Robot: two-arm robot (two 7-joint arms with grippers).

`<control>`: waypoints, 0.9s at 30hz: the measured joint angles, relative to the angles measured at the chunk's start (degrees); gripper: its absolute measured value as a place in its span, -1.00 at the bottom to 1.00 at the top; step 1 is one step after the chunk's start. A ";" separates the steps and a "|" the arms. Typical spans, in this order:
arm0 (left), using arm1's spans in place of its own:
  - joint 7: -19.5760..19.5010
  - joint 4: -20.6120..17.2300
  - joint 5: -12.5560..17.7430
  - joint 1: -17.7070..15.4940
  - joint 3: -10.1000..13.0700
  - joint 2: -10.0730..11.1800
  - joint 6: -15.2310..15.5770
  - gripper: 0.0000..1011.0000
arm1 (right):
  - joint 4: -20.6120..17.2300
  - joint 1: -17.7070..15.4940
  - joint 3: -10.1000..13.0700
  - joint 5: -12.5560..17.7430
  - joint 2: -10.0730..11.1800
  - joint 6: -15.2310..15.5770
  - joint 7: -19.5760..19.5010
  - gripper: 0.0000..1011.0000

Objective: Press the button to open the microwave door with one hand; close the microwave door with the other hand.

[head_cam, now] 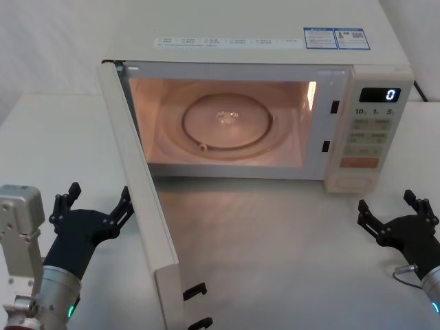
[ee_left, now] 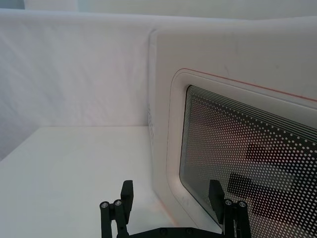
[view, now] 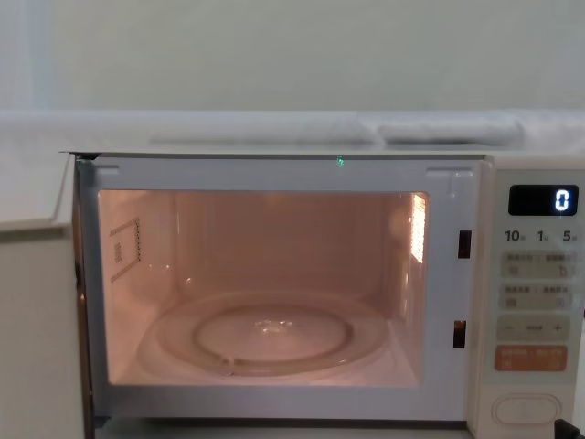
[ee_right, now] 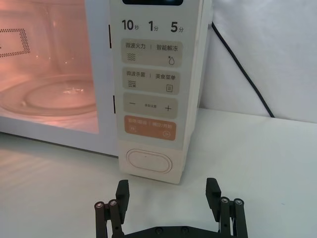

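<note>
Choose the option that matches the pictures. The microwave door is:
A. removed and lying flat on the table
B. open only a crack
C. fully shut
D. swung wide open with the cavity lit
D: the microwave door stands swung out on its left hinge, and the lit cavity with the glass turntable is exposed.

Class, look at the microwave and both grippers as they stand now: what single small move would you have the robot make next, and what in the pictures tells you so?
Probably bring the left gripper against the outer face of the microwave door and start pushing it shut. The door stands wide open with the cavity lit, so the button seems already pressed. The left gripper, open, sits just outside the door; the right gripper, open, sits off the button.
</note>
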 joint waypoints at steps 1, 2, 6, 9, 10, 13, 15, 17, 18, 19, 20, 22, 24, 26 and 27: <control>0.00 0.00 0.00 0.00 0.00 0.00 0.00 0.98 | 0.00 0.00 0.00 0.00 0.00 0.00 0.00 0.98; 0.00 0.00 0.00 0.00 0.00 0.00 0.00 0.98 | 0.00 0.00 0.00 0.00 0.00 0.00 0.00 0.98; 0.00 0.00 0.00 0.00 0.00 0.00 0.00 0.98 | 0.00 0.00 0.00 0.00 0.00 0.00 0.00 0.98; 0.00 0.00 0.00 0.00 0.00 0.00 0.00 0.98 | 0.00 0.00 0.00 0.00 0.00 0.00 0.00 0.98; 0.00 0.00 0.00 0.00 0.00 0.00 0.00 0.98 | 0.00 0.00 0.00 0.00 0.00 0.00 0.00 0.98; 0.00 0.00 0.00 0.00 0.00 0.00 0.00 0.98 | 0.00 0.00 0.00 0.00 0.00 0.00 0.00 0.98; 0.00 0.00 0.00 0.00 0.00 0.00 0.00 0.98 | 0.00 0.00 0.00 0.00 0.00 0.00 0.00 0.98; 0.00 0.00 0.00 0.00 0.00 0.00 0.00 0.98 | 0.00 0.00 0.00 0.00 0.00 0.00 0.00 0.98; 0.00 0.00 0.00 0.00 0.00 0.00 0.00 0.98 | 0.00 0.00 0.00 0.00 0.00 0.00 0.00 0.98; 0.00 0.00 0.00 0.00 0.00 0.00 0.00 0.98 | 0.00 0.00 0.00 0.00 0.00 0.00 0.00 0.98; 0.00 0.00 0.00 0.00 0.00 0.00 0.00 0.98 | 0.00 0.00 0.00 0.00 0.00 0.00 0.00 0.98; 0.00 0.00 0.00 0.00 0.00 0.00 0.00 0.98 | 0.00 0.00 0.00 0.00 0.00 0.00 0.00 0.98; 0.00 0.00 0.00 0.00 0.00 0.00 0.00 0.98 | 0.00 0.00 0.00 0.00 0.00 0.00 0.00 0.98; 0.00 0.00 0.00 0.00 0.00 0.00 0.00 0.98 | 0.00 -0.01 0.00 0.00 0.00 0.00 0.00 0.98; 0.00 0.00 0.00 0.00 0.00 0.00 0.00 0.98 | 0.00 0.00 0.00 0.00 0.00 0.00 0.00 0.98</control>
